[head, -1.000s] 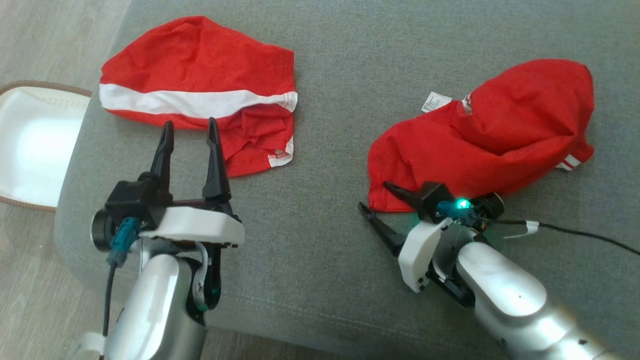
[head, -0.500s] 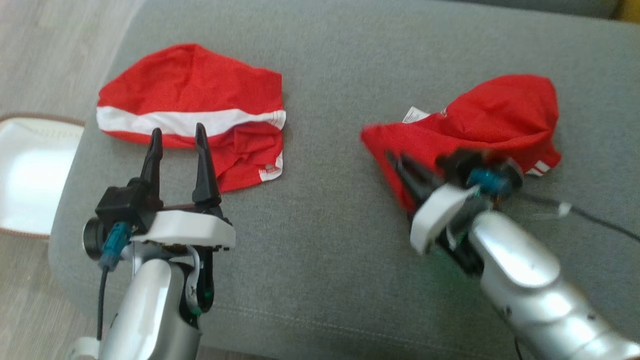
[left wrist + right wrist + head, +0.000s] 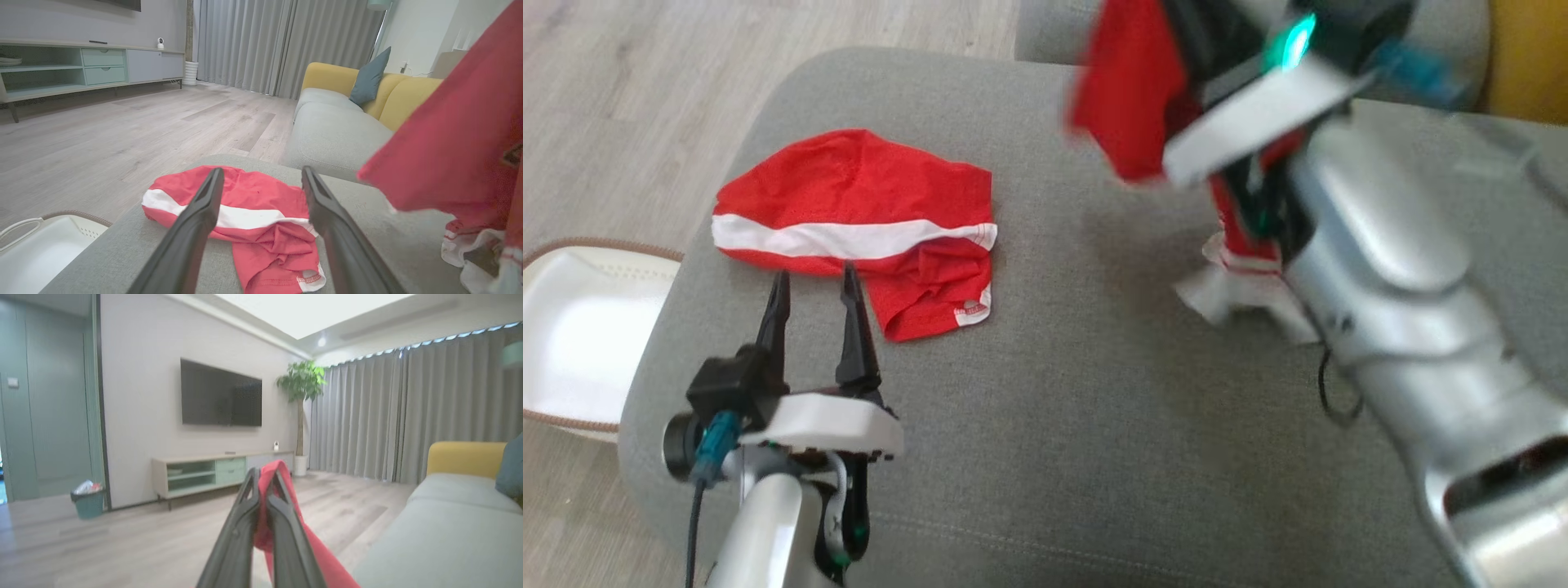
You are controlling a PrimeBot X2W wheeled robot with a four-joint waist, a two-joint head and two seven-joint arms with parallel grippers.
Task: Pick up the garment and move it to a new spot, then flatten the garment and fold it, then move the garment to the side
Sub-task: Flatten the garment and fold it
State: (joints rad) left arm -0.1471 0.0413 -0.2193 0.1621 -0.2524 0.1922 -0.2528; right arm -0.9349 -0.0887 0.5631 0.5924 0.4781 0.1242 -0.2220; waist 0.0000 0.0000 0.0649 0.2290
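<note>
Head view, item one: garment (image 3: 1131, 98), red, aloft at upper right, pinched in right jaws; blurred. Right wrist view: right jaws shut almost tip to tip on a fold of the red cloth, remainder trailing down below. Long axis near vertical, hanging from the pinch; white-trimmed hem (image 3: 1233, 282) low over the ottoman (image 3: 1045, 425), touching or just clear, cannot tell. Right arm (image 3: 1388, 269) the nearer, with sole hold. Left jaws wide open, empty, low at left, well apart from item one, pointing at item two: second garment (image 3: 849, 220), red with white band, crumpled on the ottoman just beyond the tips. Surface: grey woven ottoman, soft, bare across the middle between the two garments; probably the new spot, judged roomy enough for spreading. On the floor beside its left edge: white basket (image 3: 572, 327). Room: pale wood floor (image 3: 122, 134), grey curtains (image 3: 278, 45), yellow-backed sofa (image 3: 339, 134) with blue cushion (image 3: 369, 77), low cabinet (image 3: 212, 473), wall television (image 3: 220, 394), potted plant (image 3: 300, 381), small bin (image 3: 88, 502).
</note>
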